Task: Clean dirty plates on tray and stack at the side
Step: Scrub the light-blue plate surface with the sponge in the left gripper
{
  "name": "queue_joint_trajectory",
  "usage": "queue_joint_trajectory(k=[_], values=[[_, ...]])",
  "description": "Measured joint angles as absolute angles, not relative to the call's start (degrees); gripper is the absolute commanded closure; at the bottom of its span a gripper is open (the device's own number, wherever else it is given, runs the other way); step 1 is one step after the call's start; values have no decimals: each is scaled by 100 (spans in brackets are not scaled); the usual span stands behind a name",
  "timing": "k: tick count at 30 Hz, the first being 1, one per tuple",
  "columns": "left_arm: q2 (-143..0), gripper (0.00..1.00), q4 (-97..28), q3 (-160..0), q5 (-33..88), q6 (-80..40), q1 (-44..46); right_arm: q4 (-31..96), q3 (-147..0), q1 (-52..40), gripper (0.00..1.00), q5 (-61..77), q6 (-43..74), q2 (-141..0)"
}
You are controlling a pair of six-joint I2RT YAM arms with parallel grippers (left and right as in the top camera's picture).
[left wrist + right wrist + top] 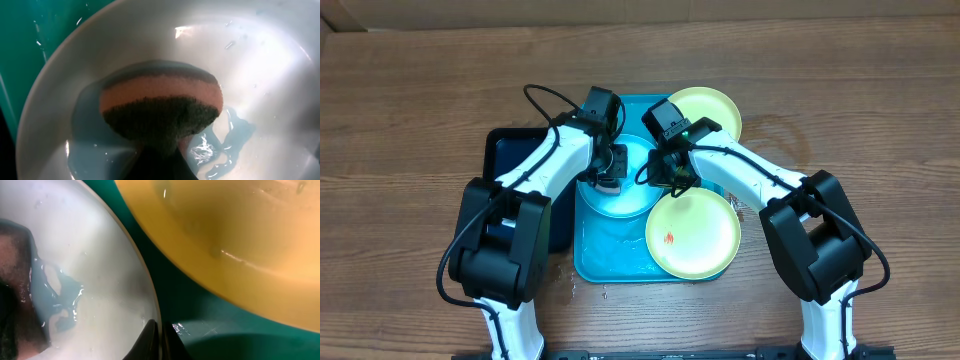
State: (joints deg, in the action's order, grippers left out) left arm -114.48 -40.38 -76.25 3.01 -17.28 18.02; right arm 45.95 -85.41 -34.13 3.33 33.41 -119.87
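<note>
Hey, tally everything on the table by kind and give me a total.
Plates: 3 (far yellow-green plate, near yellow-green plate, light blue plate)
Trays: 2 (turquoise tray, black tray)
Sponges: 1 (sponge on the light blue plate)
Total: 6

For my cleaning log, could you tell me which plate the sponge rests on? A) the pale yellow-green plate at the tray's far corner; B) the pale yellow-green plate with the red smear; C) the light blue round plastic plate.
C: the left hand holds the pink-and-green sponge down on the wet light blue round plastic plate.
</note>
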Motion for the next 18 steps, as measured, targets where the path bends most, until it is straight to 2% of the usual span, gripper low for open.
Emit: queue_joint_trajectory(k=[5,11,15,18], values=[[-11367,96,-3719,-7397,790,-1708,1712,4609,-8541,-3413,96,301,3341,-11987],[-11419,96,-3621,-7391,2145,-1610,1684,4604,-8541,-3411,96,303,3339,-11987],[-11542,96,-4469,-7870,2414,-1597,1750,4580,-8541,-3413,96,320,3339,-11987],[-11552,96,-5236,-8562,2106,-1599,1767,4576,-8541,-3413,96,320,3334,-11987]])
